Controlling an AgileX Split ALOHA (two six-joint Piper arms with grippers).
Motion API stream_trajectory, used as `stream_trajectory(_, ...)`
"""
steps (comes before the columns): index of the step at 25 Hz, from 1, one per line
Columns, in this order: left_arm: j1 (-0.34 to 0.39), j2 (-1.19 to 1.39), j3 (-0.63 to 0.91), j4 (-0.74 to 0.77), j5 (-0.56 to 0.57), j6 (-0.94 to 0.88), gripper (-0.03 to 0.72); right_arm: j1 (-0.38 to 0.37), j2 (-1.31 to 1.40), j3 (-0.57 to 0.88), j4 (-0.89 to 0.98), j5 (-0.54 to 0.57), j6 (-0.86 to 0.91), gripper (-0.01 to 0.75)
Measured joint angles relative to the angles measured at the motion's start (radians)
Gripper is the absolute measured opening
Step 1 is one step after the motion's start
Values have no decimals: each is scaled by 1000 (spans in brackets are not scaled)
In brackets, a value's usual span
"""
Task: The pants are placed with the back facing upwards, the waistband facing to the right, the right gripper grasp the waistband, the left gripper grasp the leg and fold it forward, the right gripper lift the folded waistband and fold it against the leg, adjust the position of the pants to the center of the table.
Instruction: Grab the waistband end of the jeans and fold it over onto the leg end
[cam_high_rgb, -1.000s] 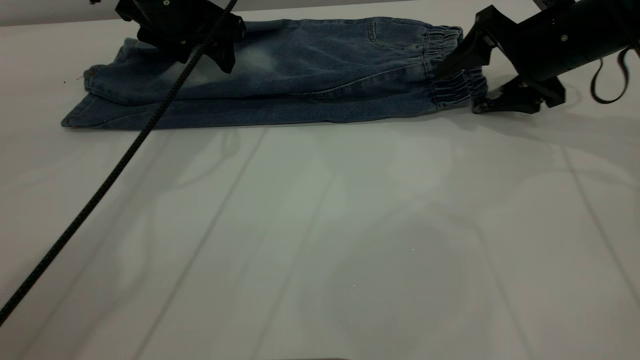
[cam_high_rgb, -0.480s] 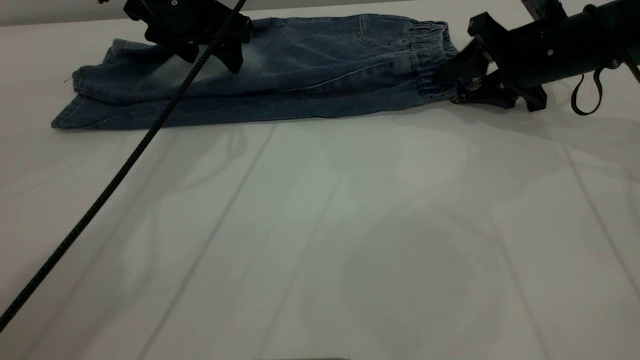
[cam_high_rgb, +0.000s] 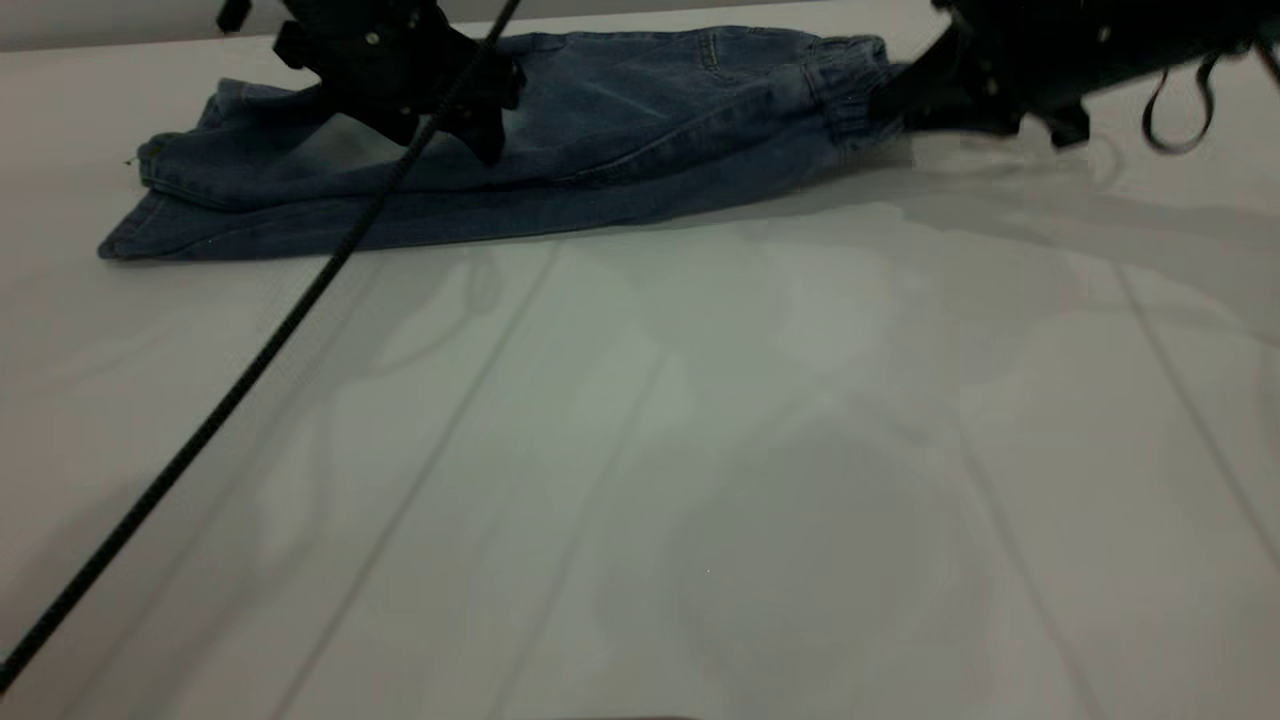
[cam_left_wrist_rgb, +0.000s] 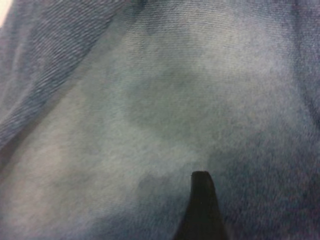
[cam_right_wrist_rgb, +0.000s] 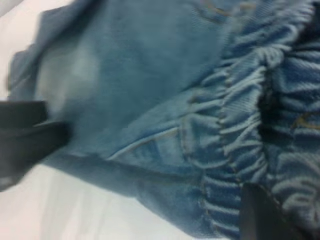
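The denim pants (cam_high_rgb: 520, 140) lie folded lengthwise at the far edge of the white counter (cam_high_rgb: 700, 450), hems toward the left and the elastic waistband (cam_high_rgb: 850, 90) toward the right. The right gripper (cam_high_rgb: 900, 95) is at the waistband end, its fingers closed on the gathered elastic; that end of the pants is raised off the counter, with a shadow under it. In the right wrist view the ruched waistband (cam_right_wrist_rgb: 240, 125) fills the right part of the frame, and one dark finger (cam_right_wrist_rgb: 260, 215) presses against the fabric.

The left gripper (cam_high_rgb: 480, 130) sits over the upper leg (cam_high_rgb: 290, 150) near the faded patch, its thick black cable (cam_high_rgb: 230, 370) running down across the counter toward the near left. In the left wrist view only one black fingertip (cam_left_wrist_rgb: 201, 200) shows against the pale worn denim (cam_left_wrist_rgb: 160, 100), but its fingers are wide apart and hold no cloth.
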Motion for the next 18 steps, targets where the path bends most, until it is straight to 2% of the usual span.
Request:
stream_trajectory(8, -45, 56, -6, -31, -67, -2, 529, 2, -198, -1, -110, 53, 61, 55)
stream_trajectory(12, -81, 53, -16, -40, -52, 1, 529, 2, -259, -1, -149, 73, 78, 55)
stream_trajectory(15, -75, 24, -68, -11, 79, 8, 529, 2, -276, -1, -169, 89, 98, 54)
stream_trajectory(18, -28, -7, -151, 13, 236, 8, 529, 2, -293, -1, -180, 112, 101, 54)
